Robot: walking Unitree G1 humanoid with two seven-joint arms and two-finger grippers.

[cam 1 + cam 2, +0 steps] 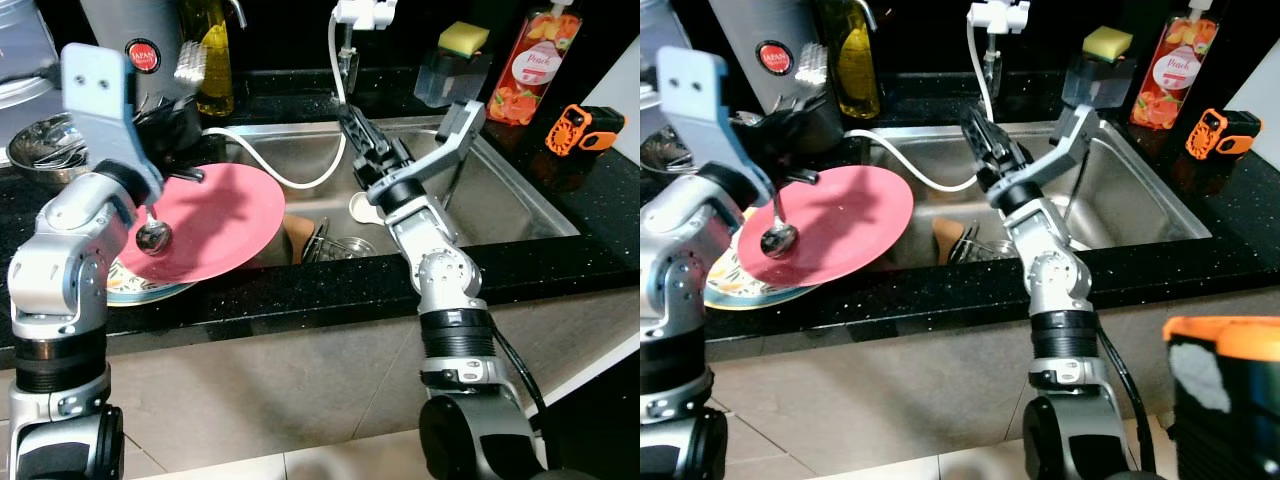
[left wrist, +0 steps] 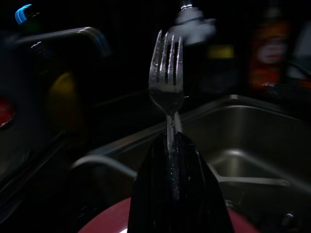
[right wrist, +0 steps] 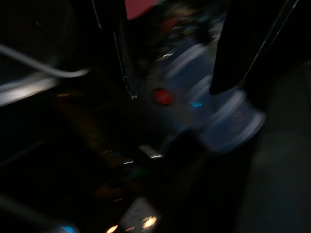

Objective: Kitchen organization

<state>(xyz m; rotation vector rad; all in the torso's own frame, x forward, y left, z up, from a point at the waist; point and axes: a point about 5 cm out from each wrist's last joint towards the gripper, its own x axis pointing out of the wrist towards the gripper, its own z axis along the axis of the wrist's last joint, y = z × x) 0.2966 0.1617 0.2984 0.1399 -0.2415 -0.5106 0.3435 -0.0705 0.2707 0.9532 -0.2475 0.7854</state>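
One fork point(image 2: 166, 82) stood clamped between the closed fingers of the left pincer point(image 2: 172, 160), tines up, its handle running down between the black fingers point(image 2: 194, 194). In the eye views that pincer point(image 1: 185, 135) sat over the far edge of a red plate point(image 1: 215, 220), near the sink's point(image 1: 500, 195) left end. Below it a spoon point(image 1: 152, 236) lay on the red plate, bowl toward the robot. The red plate rested tilted, its near edge on a patterned plate point(image 1: 135, 288) on the black desk point(image 1: 330, 290) and its far side leaning over the sink's left part.

The right pincer point(image 1: 365, 140) hung above the middle of the sink with its fingers apart, as the right wrist view showed two dark fingers point(image 3: 233, 48) with a gap between them, though that picture was blurred. Just beside it a white hose point(image 1: 290, 175) curved down from the white tap point(image 1: 362, 14) and ran off to its left. Below it, inside the sink, lay a white utensil point(image 1: 362, 208) and some metal pieces point(image 1: 335, 245) too small to tell.

Behind the left pincer stood a yellow oil bottle point(image 1: 212, 60) and a grey can with a red label point(image 1: 143, 52); a steel bowl point(image 1: 45, 145) sat to its left. Behind the right pincer were a soap dispenser with a yellow sponge point(image 1: 462, 38) on top, a peach bottle point(image 1: 535, 65), and an orange-black tool point(image 1: 585, 125) on the desk to its right.
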